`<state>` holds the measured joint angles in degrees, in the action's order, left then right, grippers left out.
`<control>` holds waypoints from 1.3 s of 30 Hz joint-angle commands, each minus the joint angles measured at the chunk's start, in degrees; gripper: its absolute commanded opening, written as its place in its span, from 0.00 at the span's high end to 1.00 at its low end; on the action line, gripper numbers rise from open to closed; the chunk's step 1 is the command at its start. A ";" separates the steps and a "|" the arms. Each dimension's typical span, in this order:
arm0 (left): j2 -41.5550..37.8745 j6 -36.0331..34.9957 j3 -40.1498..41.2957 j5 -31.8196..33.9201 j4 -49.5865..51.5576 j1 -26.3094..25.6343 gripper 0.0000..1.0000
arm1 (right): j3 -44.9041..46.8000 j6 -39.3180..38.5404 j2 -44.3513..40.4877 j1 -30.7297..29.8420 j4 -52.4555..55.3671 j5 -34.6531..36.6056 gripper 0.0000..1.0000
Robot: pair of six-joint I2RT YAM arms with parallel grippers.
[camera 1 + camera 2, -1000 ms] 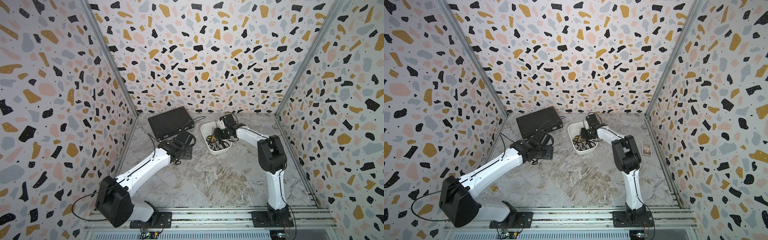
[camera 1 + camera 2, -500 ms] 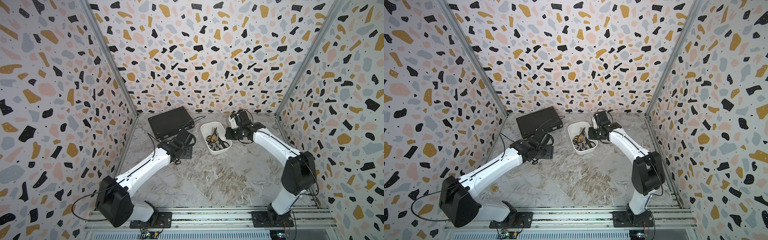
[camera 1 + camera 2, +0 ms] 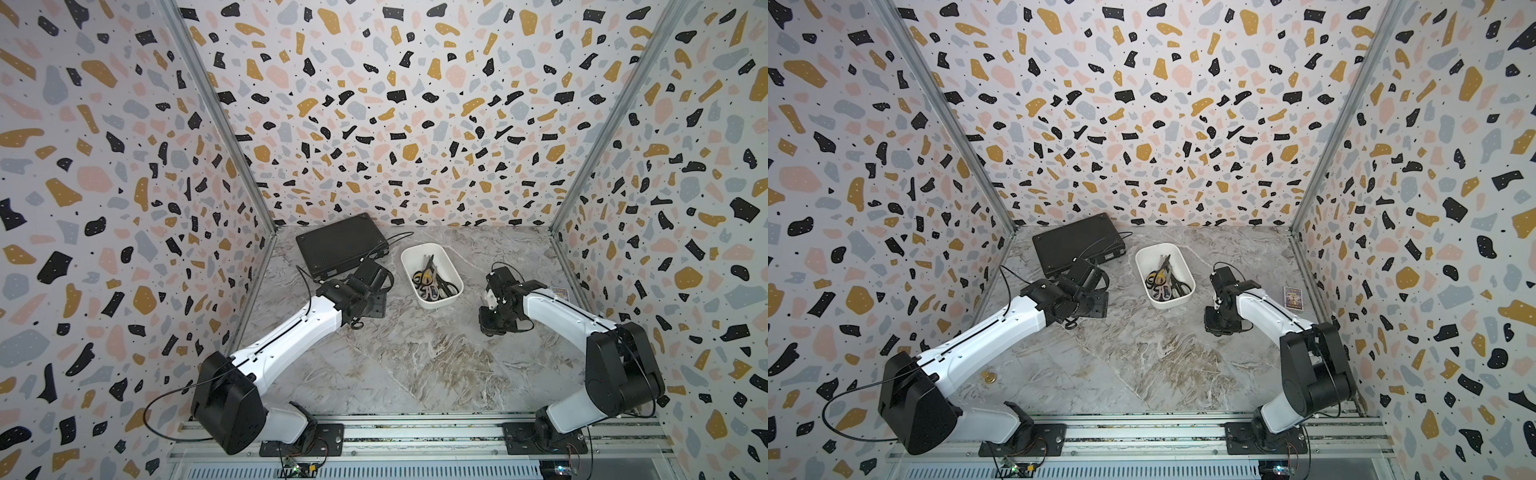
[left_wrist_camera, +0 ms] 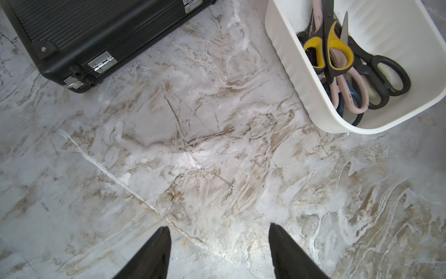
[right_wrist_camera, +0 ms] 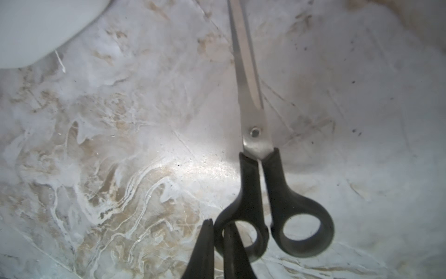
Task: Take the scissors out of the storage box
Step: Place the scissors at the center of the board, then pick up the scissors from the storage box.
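On the marble table [image 3: 415, 365], the right gripper [image 5: 218, 225], squeezed on one handle ring of the black scissors [image 5: 255, 135] low right of the white storage box [image 3: 432, 302], should lower them flat, while the left gripper [image 4: 219, 232] waits open.

Three upright walls [image 3: 407, 124] close in the marble-patterned floor [image 3: 415, 353] – each papered in a terrazzo print of black, ochre, pink and grey chips on a pale ground. Grey metal corner posts [image 3: 220, 120] stand where the back wall meets the side walls. At the floor's front edge runs an aluminium rail [image 3: 1142, 432]. The floor is grey-white with tan veining – light falls evenly, with a soft glare patch [image 5: 193, 166] in the right wrist view.
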<state>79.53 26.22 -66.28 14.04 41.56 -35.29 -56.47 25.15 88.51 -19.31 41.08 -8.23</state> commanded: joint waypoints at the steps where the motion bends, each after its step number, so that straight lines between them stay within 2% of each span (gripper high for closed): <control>1: 0.51 -0.58 -2.02 0.49 -0.34 -0.56 0.32 | -0.61 1.13 1.43 0.97 -1.27 -0.11 0.93; 10: 1.28 -0.68 -3.22 0.71 -0.06 -1.01 0.32 | -1.45 0.08 5.91 2.08 -3.09 -0.60 0.83; 15: 2.90 -1.03 -4.83 0.22 -0.10 -1.51 0.32 | -1.89 -0.45 5.26 2.17 -3.07 -0.99 0.65; 20: 6.32 -2.49 -9.01 -1.30 -1.06 -3.00 0.34 | -4.19 -1.63 0.05 2.17 0.98 0.31 0.60; 24: 11.13 -3.79 -14.44 -4.81 -3.61 -3.74 0.37 | -7.09 -3.76 -4.48 2.17 4.56 2.82 0.57; 31: 24.90 -6.99 -27.06 -11.28 -3.27 -3.76 0.47 | -10.03 -4.89 -2.40 2.17 3.67 3.06 0.56; 35: 31.60 -8.62 -33.61 -11.03 -1.21 -3.58 0.49 | -10.86 -4.53 -1.44 2.17 1.50 2.69 0.54; 39: 35.08 -8.56 -35.88 -11.43 -1.39 -3.04 0.49 | -11.87 -5.10 -0.53 2.17 0.77 3.29 0.52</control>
<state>113.84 18.94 -99.90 3.68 39.22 -38.68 -65.87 20.99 88.18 -17.34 42.28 -5.74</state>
